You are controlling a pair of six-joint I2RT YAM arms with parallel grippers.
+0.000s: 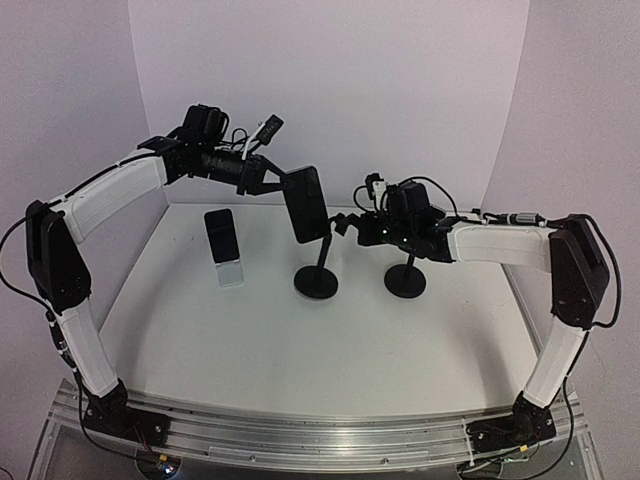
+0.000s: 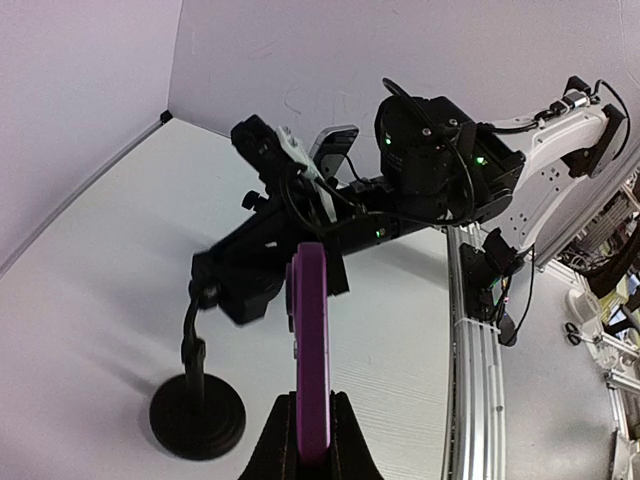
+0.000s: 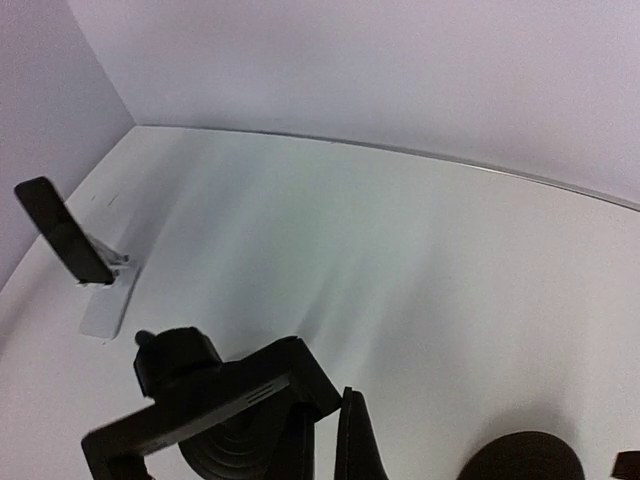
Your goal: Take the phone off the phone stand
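Clearly, the left claw point(image 2: 312, 425) grips the phone point(image 2: 310, 320) edgewise, beside the phone stand point(image 2: 197, 418).

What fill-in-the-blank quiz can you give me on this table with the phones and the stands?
1. The left claw is shut on a phone whose edge is coloured ___.
2. A second phone leans on a ___ holder near the left wall.
3. The black stand below the held phone has a base whose shape is ___.

Missing words: purple; white; round.
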